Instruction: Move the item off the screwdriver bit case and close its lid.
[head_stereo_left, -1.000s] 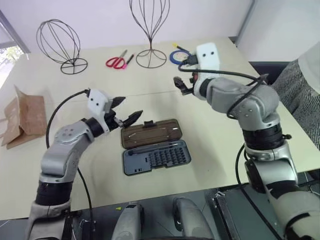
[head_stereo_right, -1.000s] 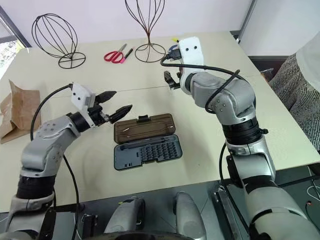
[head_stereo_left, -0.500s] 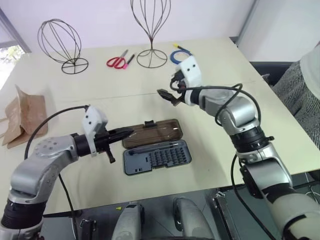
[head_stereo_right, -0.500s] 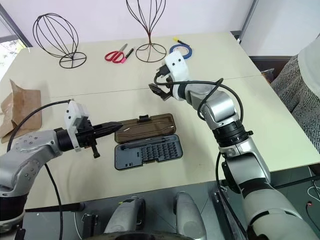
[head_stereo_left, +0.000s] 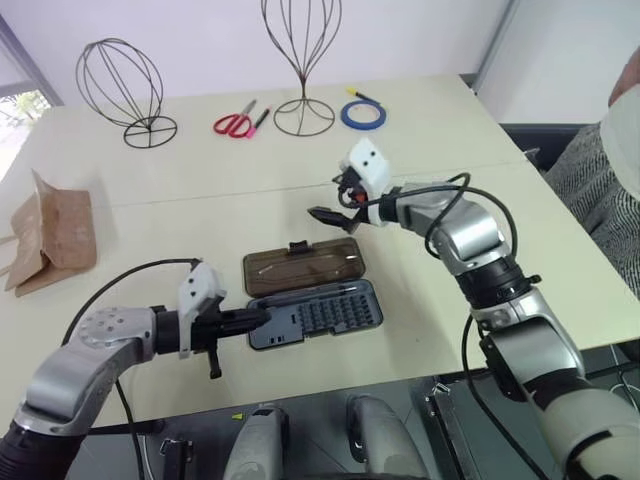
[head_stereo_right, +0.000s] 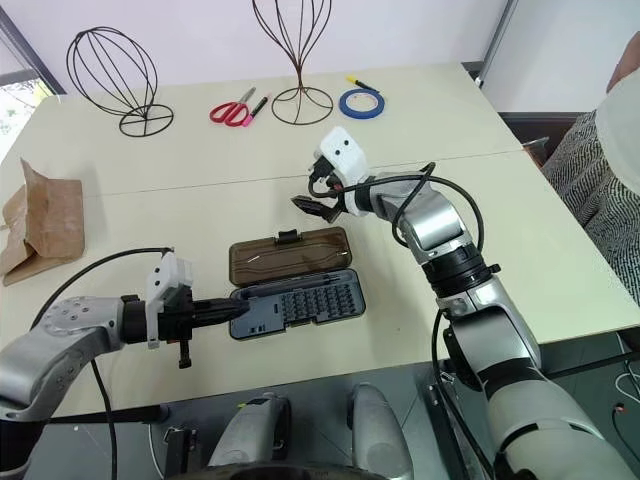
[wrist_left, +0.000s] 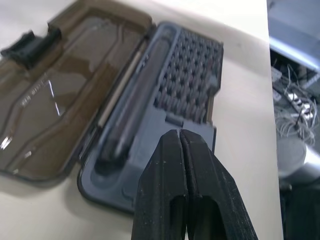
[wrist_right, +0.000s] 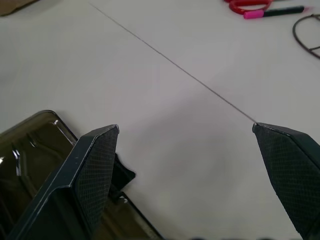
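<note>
Case (head_stereo_left: 312, 315): flat rectangle of dark grey plastic, rounded corners, lying open near the table's front edge. Its tray holds a block of small bits standing in tight rows on the right part, and a long slot with a dark rod-like piece along the hinge side.
Lid (head_stereo_left: 303, 266): smoky-brown translucent plastic, glossy, with moulded ridges inside; folded flat on the table behind the tray, joined to it along the hinge. A small black latch tab (head_stereo_left: 297, 246) sticks out at its far edge.
Bag (head_stereo_left: 55, 233): brown kraft paper, creased and partly folded, matte; it lies on the table's far left, well apart from the case.
Left gripper (head_stereo_left: 254, 319): black tapered fingers pressed together, tips at the tray's left end, just over its rim; whether they touch it I cannot tell. The left wrist view has the closed fingers (wrist_left: 172, 165) in front of the bit rows.
Right gripper (head_stereo_left: 335, 215): fingers spread wide, textured black pads (wrist_right: 95, 165), hovering above the table just behind the lid's far edge, near the latch tab, holding nothing.
Table (head_stereo_left: 440, 140): smooth pale cream top with a thin seam running across it.
Wire stands: two black wire shapes at the back, a round cage (head_stereo_left: 117, 82) on a ring base at left, a taller bulb shape (head_stereo_left: 301, 40) on a ring base at centre.
Scissors (head_stereo_left: 233, 123): red handles, between the two stands.
Tape (head_stereo_left: 360, 113): blue roll, flat, right of the taller stand.
</note>
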